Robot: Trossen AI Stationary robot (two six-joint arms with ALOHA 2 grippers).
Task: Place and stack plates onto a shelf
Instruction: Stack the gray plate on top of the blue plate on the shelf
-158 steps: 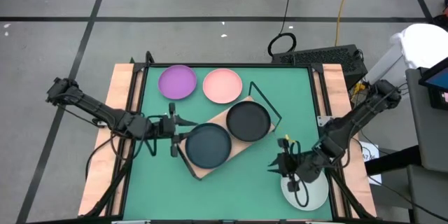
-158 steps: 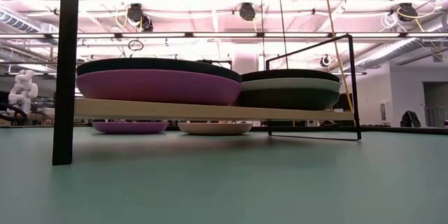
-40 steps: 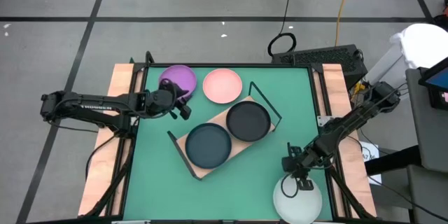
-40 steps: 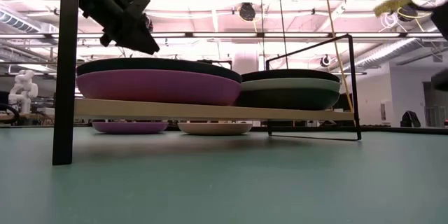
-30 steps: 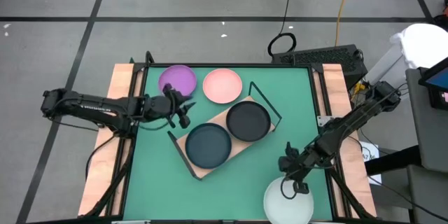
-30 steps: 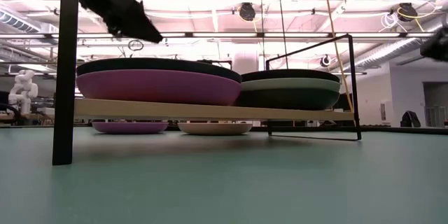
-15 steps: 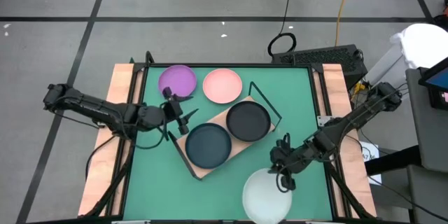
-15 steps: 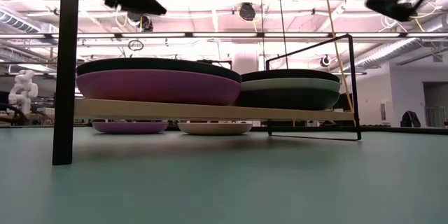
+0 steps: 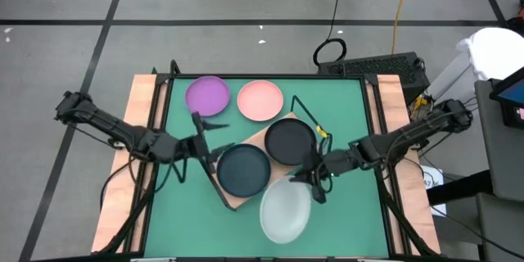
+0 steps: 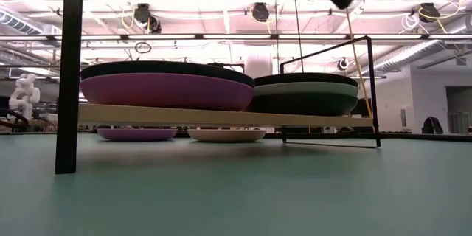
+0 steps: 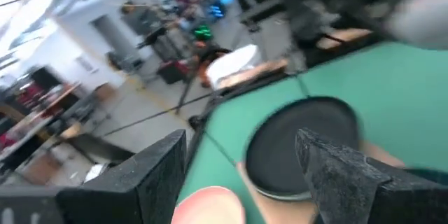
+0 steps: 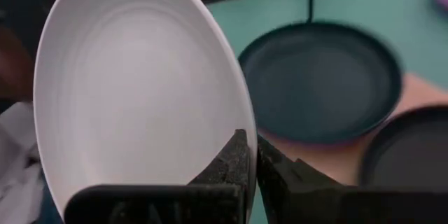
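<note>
The wooden shelf (image 9: 260, 141) lies slantwise mid-table. On it, a dark teal plate (image 9: 243, 170) tops a purple one (image 10: 166, 92), and a black plate (image 9: 289, 141) tops two more. A purple plate (image 9: 207, 96) and a pink plate (image 9: 260, 100) rest flat on the table at the far side. My right gripper (image 9: 313, 177) is shut on a pale white plate (image 9: 286, 210) just near of the shelf. My left gripper (image 9: 206, 139) is open at the shelf's left end, holding nothing. My right gripper pinches the white plate's rim (image 12: 236, 138) between its two fingers, at the edge nearest the arm. The fingers reach in roughly level from the table's right. The plate is lifted clear of the table, tilted, and extends beyond the fingers toward the near left.
The shelf's thin black wire frames (image 9: 309, 119) stand up at both its ends; one post (image 10: 71, 74) looms in the low view. Green tabletop lies bare at the near left (image 9: 184, 221) and along the right side (image 9: 348, 115).
My right gripper has carried the white plate from the near right corner toward the table's left and up, to just near of the shelf; the plate has tilted. My left gripper has drawn back from the purple plate toward the near edge, to the shelf's left end.
</note>
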